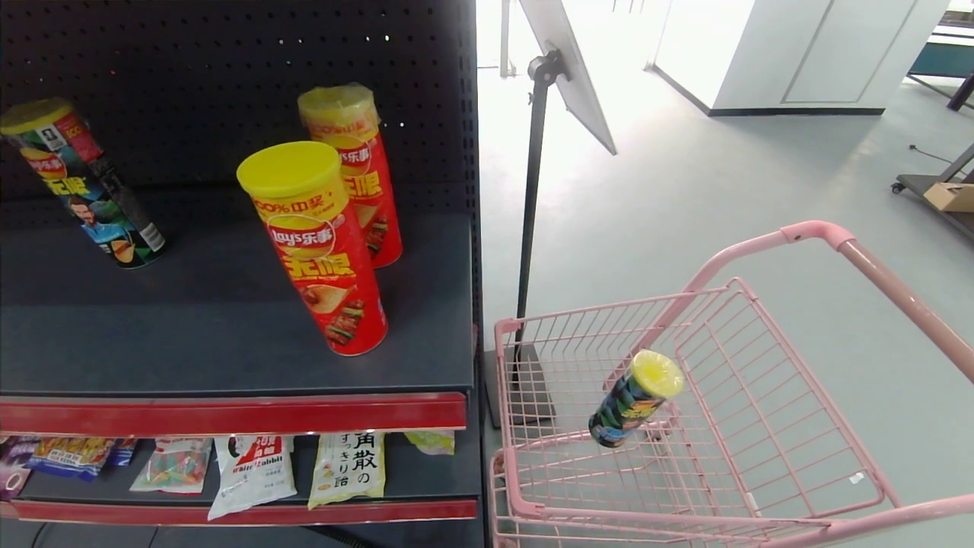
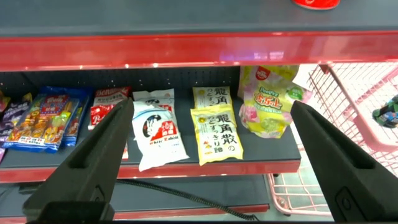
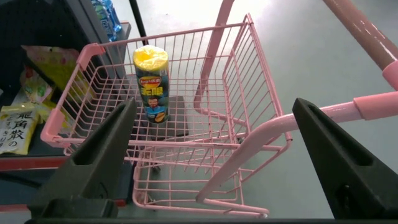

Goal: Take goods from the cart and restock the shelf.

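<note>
Judging by how things lie, the restocking looks mostly done. The top board of the shelf carries three upright cans. In the head view a dark-label can is far out at 9 o'clock, a front red can is closer in on that side, and a rear red can is just beyond it toward 11. The pink cart sits at 4 o'clock and holds one remaining can, yellow lid up (its lean there looks like camera angle). That can is what is left to carry over. The left gripper has its fingers spread wide and holds nothing, facing the lower board's snack bags. The right gripper is also spread and empty above the cart, well apart from the remaining can.
</note>
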`<state>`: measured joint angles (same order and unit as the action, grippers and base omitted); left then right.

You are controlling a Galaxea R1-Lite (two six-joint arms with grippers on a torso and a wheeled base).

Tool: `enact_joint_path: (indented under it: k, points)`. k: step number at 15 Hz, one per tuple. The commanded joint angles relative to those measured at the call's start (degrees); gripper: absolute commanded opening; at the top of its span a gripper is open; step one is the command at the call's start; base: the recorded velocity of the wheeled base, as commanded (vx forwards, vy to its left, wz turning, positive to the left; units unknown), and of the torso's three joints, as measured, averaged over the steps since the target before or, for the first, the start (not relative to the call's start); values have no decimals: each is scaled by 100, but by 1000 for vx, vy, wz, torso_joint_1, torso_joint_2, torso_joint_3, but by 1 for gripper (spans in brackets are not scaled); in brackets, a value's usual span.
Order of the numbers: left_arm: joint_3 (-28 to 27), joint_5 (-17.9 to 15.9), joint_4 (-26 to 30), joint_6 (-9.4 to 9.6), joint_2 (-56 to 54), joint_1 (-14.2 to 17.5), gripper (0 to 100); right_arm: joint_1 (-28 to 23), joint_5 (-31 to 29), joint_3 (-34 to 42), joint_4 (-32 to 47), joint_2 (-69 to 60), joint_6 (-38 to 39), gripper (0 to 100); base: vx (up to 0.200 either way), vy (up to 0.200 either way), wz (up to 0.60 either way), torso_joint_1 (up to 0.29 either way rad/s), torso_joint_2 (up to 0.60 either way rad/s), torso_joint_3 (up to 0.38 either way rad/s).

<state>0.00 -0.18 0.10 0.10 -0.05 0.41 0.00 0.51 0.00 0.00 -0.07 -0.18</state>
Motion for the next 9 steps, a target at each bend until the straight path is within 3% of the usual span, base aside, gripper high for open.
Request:
enact_joint_path:
  k: [1,9]
  points:
    - [0,1,-1,-1,5,2,100,0,2,0,0,7,-8,100,0,0,0,-149,349,207]
    - [0,1,-1,-1,5,2,100,0,2,0,0,7,1,100,0,0,0,-161,375,215]
